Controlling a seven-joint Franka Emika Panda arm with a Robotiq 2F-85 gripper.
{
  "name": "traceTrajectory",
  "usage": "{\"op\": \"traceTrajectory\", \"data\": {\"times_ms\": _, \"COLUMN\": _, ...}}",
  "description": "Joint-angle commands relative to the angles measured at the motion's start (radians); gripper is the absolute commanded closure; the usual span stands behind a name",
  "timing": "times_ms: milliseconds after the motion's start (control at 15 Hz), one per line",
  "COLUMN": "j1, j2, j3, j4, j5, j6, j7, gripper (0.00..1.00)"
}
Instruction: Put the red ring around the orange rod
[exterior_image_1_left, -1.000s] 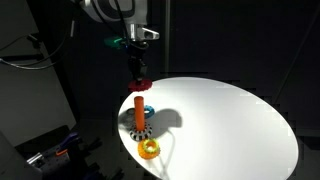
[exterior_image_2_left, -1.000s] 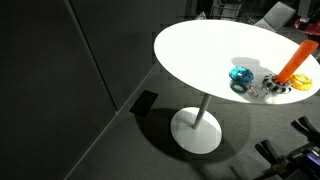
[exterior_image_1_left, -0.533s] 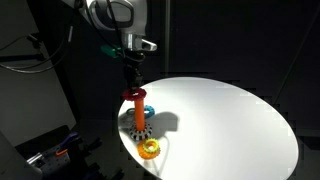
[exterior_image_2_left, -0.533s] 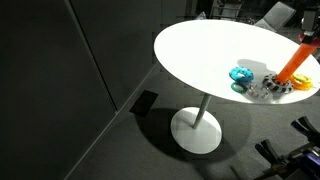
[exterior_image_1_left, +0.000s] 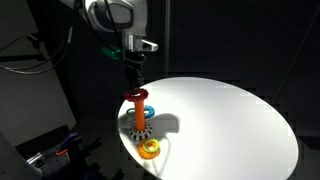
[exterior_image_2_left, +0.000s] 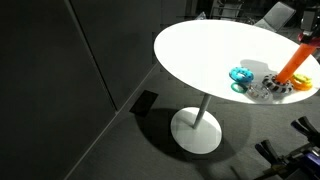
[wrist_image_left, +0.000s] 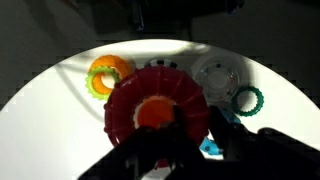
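One red ring (wrist_image_left: 128, 105) circles the top of the orange rod (wrist_image_left: 153, 112) in the wrist view, with the claw (exterior_image_1_left: 134, 86) clamped on its rim at 6 o'clock. On the white round desk (exterior_image_1_left: 230, 120), a yellow-orange ring (exterior_image_1_left: 150, 148) lies at the rod's 5 o'clock in an exterior view.

- Desk (exterior_image_1_left: 240, 125): one, white and round, shown in both exterior views.
- Orange rod (exterior_image_1_left: 137, 112): one, upright.
- Red ring (exterior_image_1_left: 135, 93): one.
- Yellow-orange ring (exterior_image_1_left: 150, 148): one, with a smaller yellow-green ring on top in the wrist view.
- Teal ring (exterior_image_1_left: 148, 108): one, shown in both exterior views.
- Green beaded ring (wrist_image_left: 247, 99): one in the wrist view; it is not the teal ring.
- Pale translucent round piece (wrist_image_left: 213, 72): one.
- End effector (exterior_image_1_left: 133, 84): one.
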Motion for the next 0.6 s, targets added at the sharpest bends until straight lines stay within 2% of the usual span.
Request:
{"op": "traceTrajectory", "data": {"times_ms": 0, "j1": -0.011, "j2": -0.029, "j3": -0.004, "j4": -0.028, "j5": 0.008, "j6": 0.038, "j7": -0.032, "gripper": 0.9}}
{"op": "traceTrajectory", "data": {"times_ms": 467, "j1": -0.013, "j2": -0.023, "j3": -0.008, "j4": -0.057, "j5": 0.008, "j6": 0.103, "j7": -0.049, "gripper": 0.88}}
{"op": "traceTrajectory", "data": {"times_ms": 533, "j1": -0.013, "j2": -0.023, "j3": -0.009, "j4": -0.057, "j5": 0.008, "j6": 0.106, "j7": -0.051, "gripper": 0.54}}
